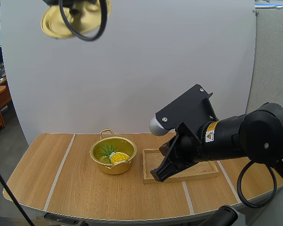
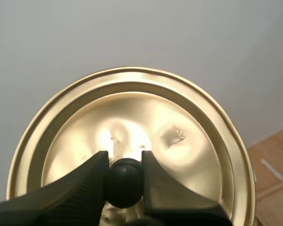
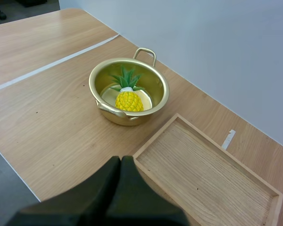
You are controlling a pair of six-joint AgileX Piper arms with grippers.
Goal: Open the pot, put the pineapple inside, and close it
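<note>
While the lid (image 1: pixel 54 23) hangs high above the left part of the table (image 1: pixel 85 188) in the high view, the pot (image 1: pixel 114 168) stands open near the middle with the pineapple (image 1: pixel 118 157) lying inside it. Just beside the pot, to its right, lies a wooden tray (image 1: pixel 153 160), and the right gripper (image 1: pixel 158 176) is well above this tray.

From the left wrist view, the left gripper (image 2: pixel 124 157) pinches the black knob (image 2: pixel 124 183) in the centre of the lid, one finger on each side.

From the right wrist view, the right gripper's fingers lie together as one dark wedge and hold nothing; it looks over the tray toward the pot.

I judge the lid to be thin metal: light and stiff, but smooth. The knob seems the only good hold. Because it is round, the lid could tilt or turn between the fingers, so I would lower it level onto the rim.
</note>
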